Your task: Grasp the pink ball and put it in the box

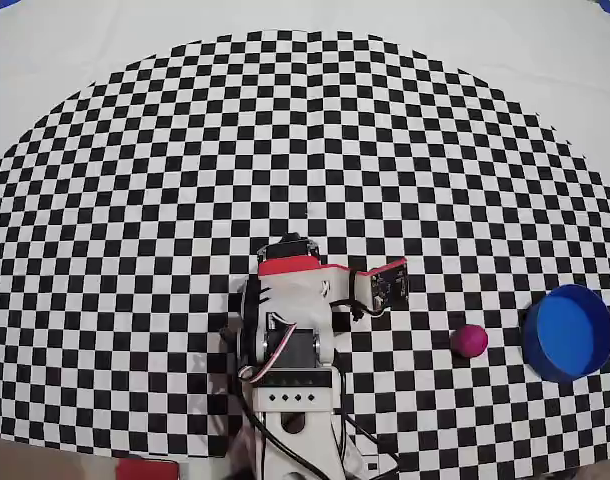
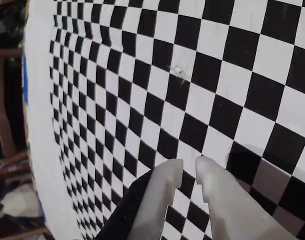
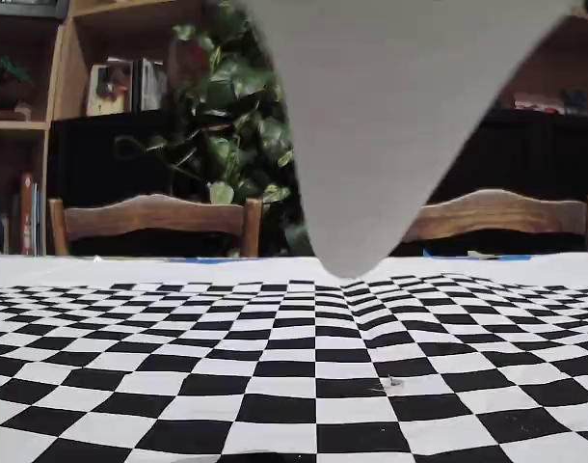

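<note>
Checkered black-and-white cloth point(image 1: 135, 200) covers the table, and in the overhead view the white and red jointed arm point(image 1: 290, 330) sits folded at the near centre. Its pale two-fingered claw point(image 2: 189, 167) shows best in the wrist view, where the tips stand nearly pressed together with only a thin slit between them and nothing pinched; it hangs above bare squares. To the right of the arm in the overhead view, well clear of the claw, lies the small round pink ball point(image 1: 469, 340), resting alone on the cloth. Further right still, near the cloth's edge, stands the round blue box point(image 1: 568, 332), whose inside looks empty. Ball and box sit near each other but do not touch. My judgement is that the claw must swing rightward and spread before it can close on the ball, and the carry to the box continues the same way.
</note>
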